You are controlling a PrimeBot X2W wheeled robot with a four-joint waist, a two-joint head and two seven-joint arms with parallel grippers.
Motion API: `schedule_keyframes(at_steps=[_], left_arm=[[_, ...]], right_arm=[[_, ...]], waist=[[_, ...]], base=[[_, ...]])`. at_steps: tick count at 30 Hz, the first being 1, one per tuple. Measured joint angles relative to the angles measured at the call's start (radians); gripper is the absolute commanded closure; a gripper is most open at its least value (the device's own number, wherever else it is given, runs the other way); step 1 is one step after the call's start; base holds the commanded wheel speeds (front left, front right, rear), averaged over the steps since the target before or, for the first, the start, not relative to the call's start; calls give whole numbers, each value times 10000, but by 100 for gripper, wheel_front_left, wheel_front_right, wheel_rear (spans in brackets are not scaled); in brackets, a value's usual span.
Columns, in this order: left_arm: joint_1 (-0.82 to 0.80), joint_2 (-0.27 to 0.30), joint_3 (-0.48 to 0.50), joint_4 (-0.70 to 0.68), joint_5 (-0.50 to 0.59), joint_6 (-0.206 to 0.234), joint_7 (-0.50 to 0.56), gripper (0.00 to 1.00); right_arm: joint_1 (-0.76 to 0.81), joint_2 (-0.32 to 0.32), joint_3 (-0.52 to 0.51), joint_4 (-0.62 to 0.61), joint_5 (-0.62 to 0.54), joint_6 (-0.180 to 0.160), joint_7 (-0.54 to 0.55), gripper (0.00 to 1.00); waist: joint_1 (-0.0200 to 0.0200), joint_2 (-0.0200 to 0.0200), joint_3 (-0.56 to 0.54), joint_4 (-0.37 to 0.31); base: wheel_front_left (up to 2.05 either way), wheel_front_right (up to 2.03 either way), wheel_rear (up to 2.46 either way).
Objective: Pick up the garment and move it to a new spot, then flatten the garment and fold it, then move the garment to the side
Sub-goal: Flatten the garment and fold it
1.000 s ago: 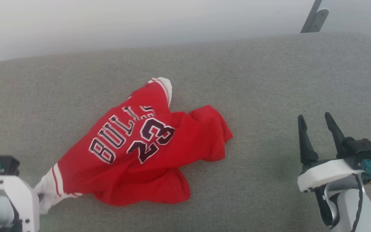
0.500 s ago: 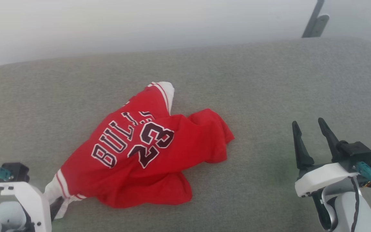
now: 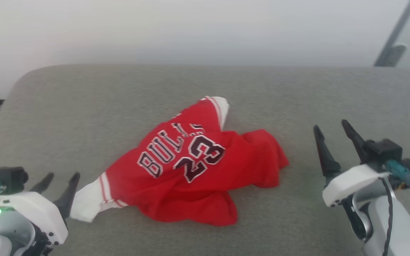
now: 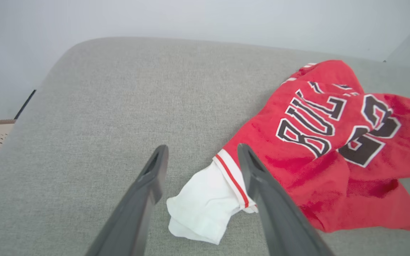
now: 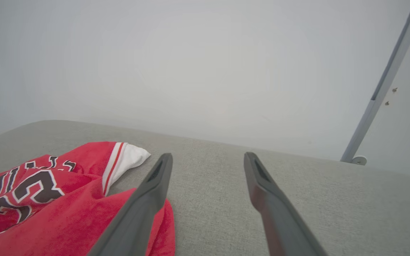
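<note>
On garment (image 3: 198, 167): "BULLS 23" (letters creased)

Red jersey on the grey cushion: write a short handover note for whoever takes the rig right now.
Left gripper: open, empty, at the white sleeve.
Right gripper: open, empty, apart from the cloth.
Jersey: crumpled on the cushion, lettering up.
Done: none of the flattening or folding.
To do: flatten, fold, move aside.
</note>
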Motion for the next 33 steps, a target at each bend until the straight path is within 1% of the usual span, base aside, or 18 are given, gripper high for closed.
schedule_keyframes(at_steps=[2, 4, 7, 11, 14, 16, 20, 25, 28, 30, 33], left_arm=[[129, -75, 165, -157, 144, 35, -732, 0], [247, -205, 357, -226, 376, 174, -1427, 0], [499, -443, 516, -311, 587, 232, -2437, 0], [694, -840, 732, -393, 846, 424, -3657, 0], [786, -1256, 959, -548, 1106, 405, -4182, 0], [848, -1538, 1110, -573, 1229, 397, -4276, 0], [981, -2274, 1544, -667, 1647, 242, -4345, 0], [1029, -3172, 2080, -759, 2211, -322, -4345, 0], [950, -3703, 2362, -619, 2462, -755, -4345, 0], [813, -4021, 2489, -487, 2615, -1064, -4345, 0], [611, -4451, 2683, -270, 2963, -1398, -4345, 0]], right_arm=[[-216, -125, 232, 67, 117, 0, 184, 0], [-478, -280, 485, 180, 276, 2, 382, 0], [-888, -531, 872, 456, 541, 2, 732, 0], [-1668, -848, 1392, 915, 890, 2, 1273, 0], [-2264, -1076, 1801, 1346, 1229, 2, 1728, 0], [-2662, -1248, 2102, 1630, 1427, 2, 2025, 0], [-3449, -1567, 2656, 2293, 2015, 4, 2658, 0], [-4328, -1896, 3434, 3219, 2554, 6, 3762, 0], [-4847, -2127, 3929, 3776, 2838, 8, 4479, 0], [-5119, -2173, 4057, 4159, 3221, 6, 4855, 0], [-5520, -2316, 4335, 4715, 3482, 6, 5394, 0]], waist=[[0, 0, -61, 233], [1, 0, -108, 475], [0, 0, -157, 853], [1, 0, -151, 1354], [0, 0, -101, 1741], [0, 0, -48, 1991], [0, 0, 104, 2476], [0, 0, 380, 3031], [0, 0, 600, 3350], [0, 0, 748, 3563], [0, 0, 973, 3872]], base=[[0, 0, 0], [0, 0, 0], [0, 0, 0], [0, 0, 0], [0, 0, 0], [0, 0, 0], [0, 0, 0], [0, 0, 0], [0, 0, 0], [0, 0, 0], [0, 0, 0]])
